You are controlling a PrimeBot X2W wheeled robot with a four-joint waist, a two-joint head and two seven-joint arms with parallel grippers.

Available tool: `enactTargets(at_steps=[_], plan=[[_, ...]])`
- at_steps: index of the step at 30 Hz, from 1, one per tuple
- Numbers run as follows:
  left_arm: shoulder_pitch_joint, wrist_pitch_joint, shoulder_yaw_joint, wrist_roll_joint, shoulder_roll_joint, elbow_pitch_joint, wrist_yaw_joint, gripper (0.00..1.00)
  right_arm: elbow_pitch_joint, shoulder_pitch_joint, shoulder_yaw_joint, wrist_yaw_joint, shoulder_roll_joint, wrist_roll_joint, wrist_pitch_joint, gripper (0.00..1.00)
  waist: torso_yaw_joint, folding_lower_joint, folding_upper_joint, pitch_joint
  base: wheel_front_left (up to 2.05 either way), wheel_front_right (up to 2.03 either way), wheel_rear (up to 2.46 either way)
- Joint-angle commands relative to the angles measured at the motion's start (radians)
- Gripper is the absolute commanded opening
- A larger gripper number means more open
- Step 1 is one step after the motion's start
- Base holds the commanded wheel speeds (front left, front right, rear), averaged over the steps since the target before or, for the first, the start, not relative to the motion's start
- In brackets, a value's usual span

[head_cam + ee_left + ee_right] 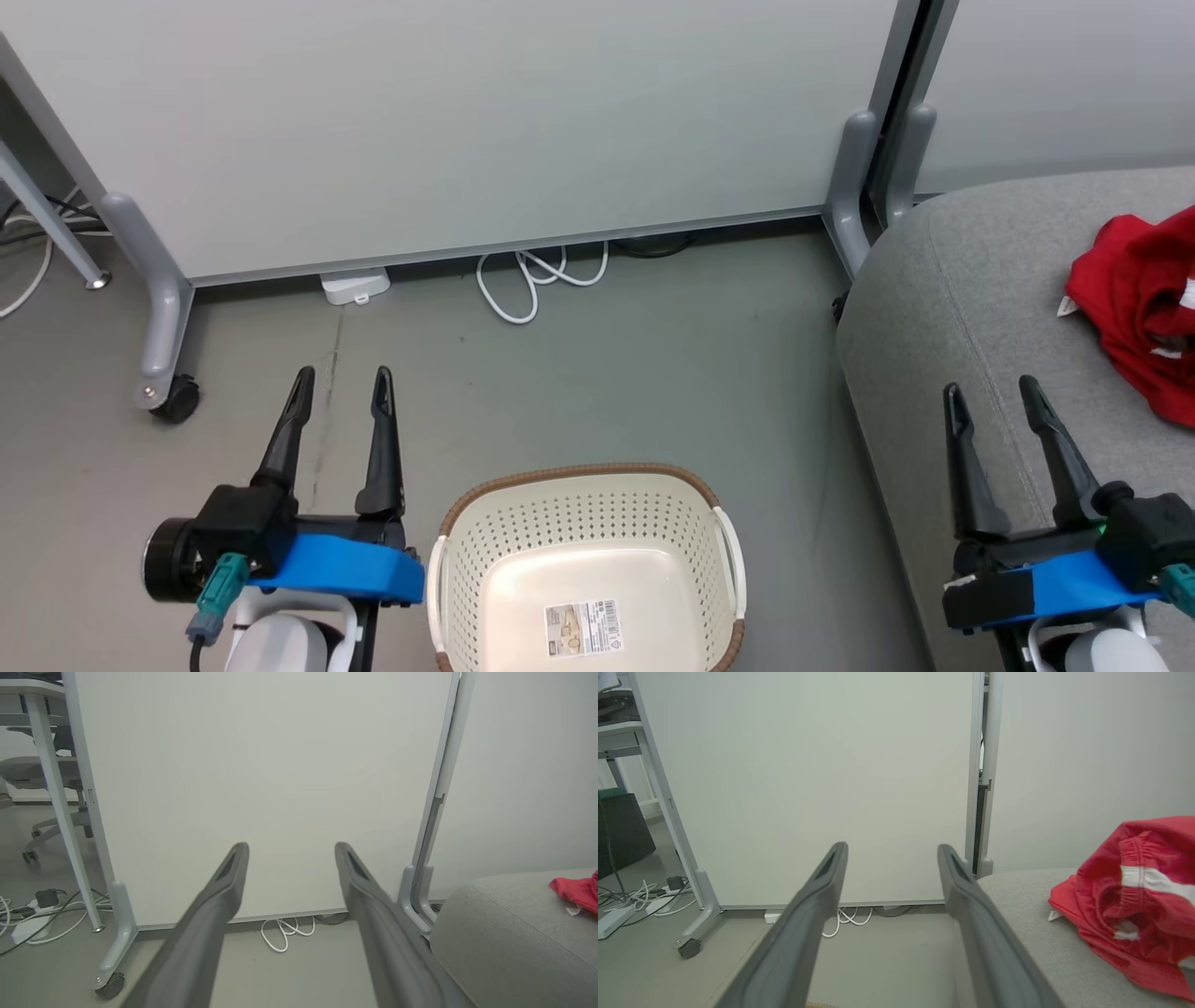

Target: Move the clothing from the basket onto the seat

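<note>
The cream-white perforated plastic basket with the brown woven-look rim (579,518) stood on the grey floor, and the part of its interior in the head view held only a paper label (583,627) on the bottom. The soft bright-red clothing with white stripes (1134,299) lay bunched on the large grey woven-fabric seat (952,308), well to the right of the basket and beyond it, and ran past the picture edge. Whether the heap was one garment or two could not be told. The left gripper (343,375) hovered just left of the basket with its jaws spread wide and nothing between them. The right gripper (989,385) hovered well to the right of the basket, over the near part of the seat, likewise released and empty. The transfer was judged essentially complete, so the hazards lay in undoing it. A sweep of the right arm away from the basket could catch a fold or the small white tag on a long finger and drag the fabric off the seat. An inward swing of the left arm could strike the basket wall, and so light a container would probably slide or tip. The near end of the basket lay outside the pictures, so a garment left there would go unnoticed unless checked. The looped white cable (523,280) on the floor beyond the basket could foul the wheels if the base drove forward.
</note>
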Motion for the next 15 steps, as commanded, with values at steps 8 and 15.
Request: enactTargets(at_steps=[8, 15], plan=[[0.058, -0.004, 0.048, 0.026, -0.007, -0.02, -0.012, 1.0, 0.065, 0.015, 0.023, 0.0, 0.018, 0.004, 0.0, 1.0, 0.023, 0.0002, -0.0001, -0.021, 0.0, 0.0, 0.0], [0.078, -0.004, 0.04, 0.023, -0.008, -0.022, -0.011, 1.0, 0.085, 0.02, 0.021, 0.0, 0.024, 0.005, 0.0, 1.0, 0.037, 0.0002, -0.0001, -0.027, 0.0, 0.0, 0.0]])
